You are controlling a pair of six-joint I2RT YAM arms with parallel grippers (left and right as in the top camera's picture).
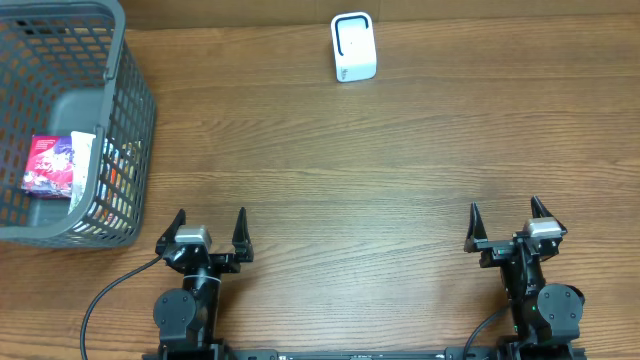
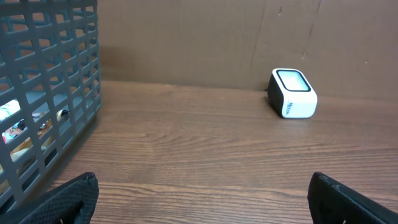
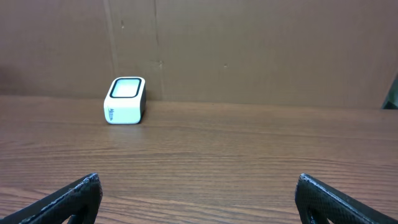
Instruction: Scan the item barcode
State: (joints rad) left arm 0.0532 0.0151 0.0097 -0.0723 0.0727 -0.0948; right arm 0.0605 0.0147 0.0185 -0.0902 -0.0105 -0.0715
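My left gripper point(image 1: 211, 222) and right gripper point(image 1: 505, 215) sit at the bottom of the frame, fingers spread wide and empty. The red-and-white flat packet point(image 1: 50, 165) lies in the grey plastic mesh basket point(image 1: 130, 110) at upper left. Reaching in, I risk snagging its wall and dragging it.

basket point(image 1: 135, 130): cut off at left edge | packet point(image 1: 48, 165): print unreadable

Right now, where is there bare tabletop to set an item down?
The table is bare from the scanner down to the open left gripper and right gripper, and across the whole stretch right of the scanner. Only the left side is crowded: the basket, holding packages, stands close to the left gripper.
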